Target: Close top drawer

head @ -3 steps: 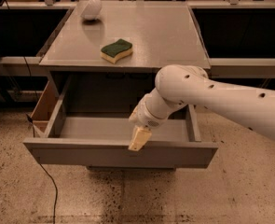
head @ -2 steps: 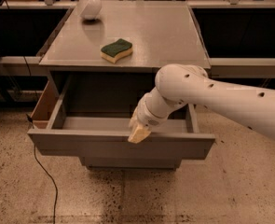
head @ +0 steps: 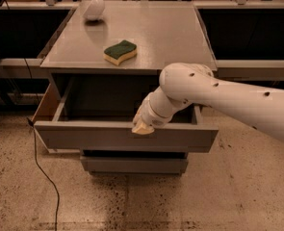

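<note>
Nearest, speckled floor [head: 132, 201] lies open before the top drawer [head: 83, 138], with a cable [head: 43, 172] off its left corner. The top drawer stands pulled partway out of the cabinet, overhanging the lower drawer front [head: 132, 165]. The gripper [head: 142, 127] rests on the middle of its front's upper edge, its tan tips apart. Beyond the drawer, the surface [head: 156, 37] carries a sponge [head: 120, 52] and, farther left, a white bowl-like object [head: 94, 7].
</note>
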Tool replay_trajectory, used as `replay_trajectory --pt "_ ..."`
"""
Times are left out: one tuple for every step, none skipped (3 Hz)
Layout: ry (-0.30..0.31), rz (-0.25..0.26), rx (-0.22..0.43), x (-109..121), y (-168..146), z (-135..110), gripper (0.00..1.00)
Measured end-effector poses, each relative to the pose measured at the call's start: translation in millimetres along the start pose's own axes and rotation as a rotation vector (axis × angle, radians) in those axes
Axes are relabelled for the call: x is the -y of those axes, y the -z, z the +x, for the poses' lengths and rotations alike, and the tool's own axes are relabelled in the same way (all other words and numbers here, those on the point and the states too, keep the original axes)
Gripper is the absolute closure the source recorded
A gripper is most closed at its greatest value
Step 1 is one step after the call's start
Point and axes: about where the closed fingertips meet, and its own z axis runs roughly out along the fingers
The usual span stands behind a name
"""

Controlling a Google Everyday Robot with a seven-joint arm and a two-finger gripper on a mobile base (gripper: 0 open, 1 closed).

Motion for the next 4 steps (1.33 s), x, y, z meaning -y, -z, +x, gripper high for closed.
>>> replay_trajectory --pt "0.002 0.023 0.0 6 11 0 0.28" --pt "-0.002 0.036 -0.006 8 18 3 0.05" --pt "-0.019 0.022 -0.021 -8 28 15 1.0" --pt "-0.048 0.0 -0.033 -36 46 30 1.0"
